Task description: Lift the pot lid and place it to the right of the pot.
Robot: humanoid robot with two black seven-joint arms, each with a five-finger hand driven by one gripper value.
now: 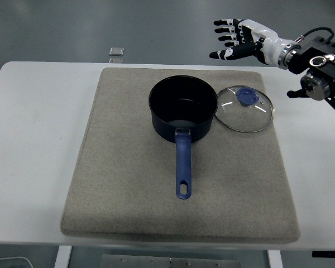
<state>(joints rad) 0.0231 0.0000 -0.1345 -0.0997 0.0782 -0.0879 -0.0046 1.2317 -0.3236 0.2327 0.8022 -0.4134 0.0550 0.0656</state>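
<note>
A dark blue pot (182,108) with a long blue handle stands uncovered on a grey mat (128,184), its handle pointing toward the table's near edge. A glass lid (245,109) with a blue knob lies flat on the mat just right of the pot, its rim close to the pot's side. My right hand (233,38) is raised above and behind the lid, fingers spread, holding nothing. The left arm is out of view.
The mat lies on a white table (28,145). A small flat grey object (116,51) lies at the table's far edge, behind the mat's left part.
</note>
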